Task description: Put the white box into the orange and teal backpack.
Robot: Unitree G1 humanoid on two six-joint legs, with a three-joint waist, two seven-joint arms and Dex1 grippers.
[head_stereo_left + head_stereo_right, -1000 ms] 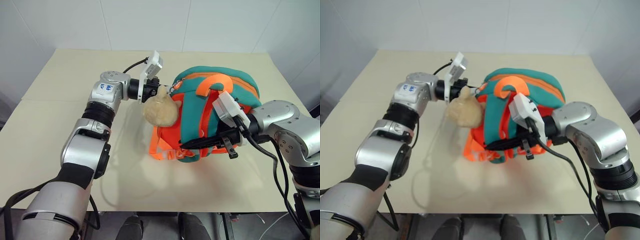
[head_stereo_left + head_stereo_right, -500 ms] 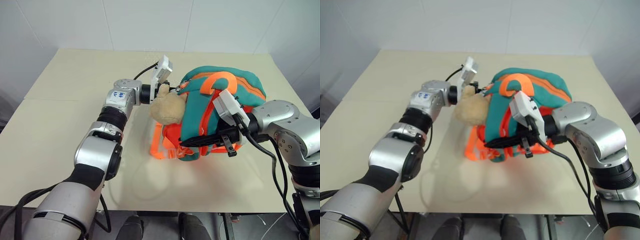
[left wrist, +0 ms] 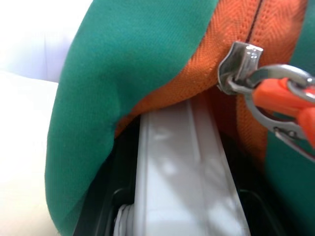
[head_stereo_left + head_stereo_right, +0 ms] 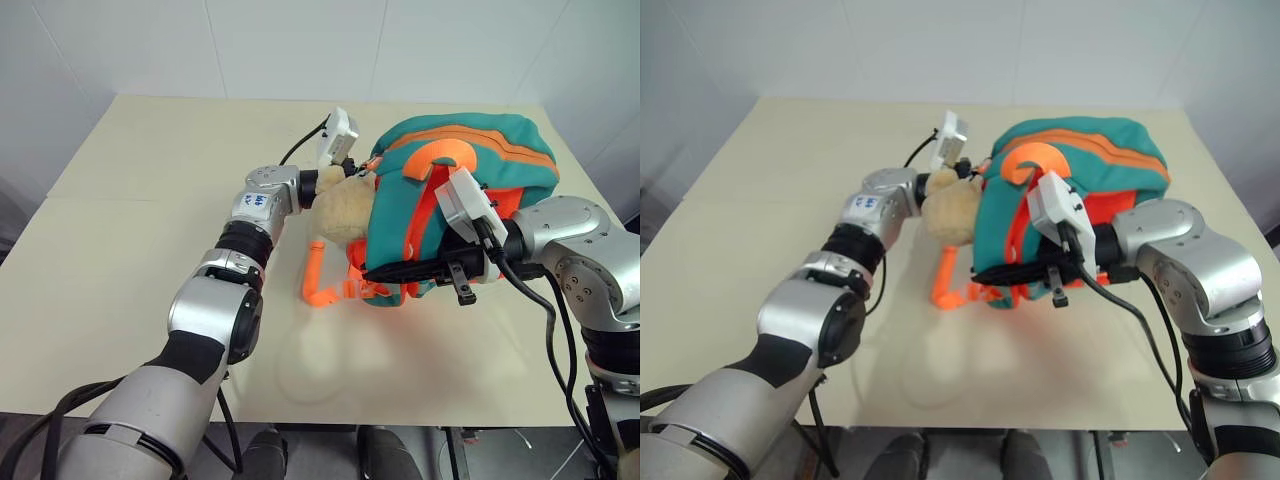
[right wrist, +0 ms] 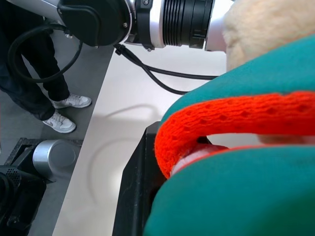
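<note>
backpack (image 4: 470, 190): resting on the table (image 4: 130, 240), tipped, rounded top turned away from the robot | white box (image 3: 182, 167): held lengthwise between the left gripper's (image 3: 182, 221) jaws, far end pushed under the backpack's teal flap | right gripper (image 4: 385, 272): clenched on the backpack's shoulder strap | plush animal (image 4: 345, 210): pressed beside left wrist

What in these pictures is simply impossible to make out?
1. How deep the flat white plastic box sits: left wrist view, the orange and teal backpack covers its far end with fabric.
2. The fingertips of the left gripper: head views, the tan plush animal and the backpack stand in front.
3. The person beside the table: right wrist view, cut off by the edge above the legs.
</note>
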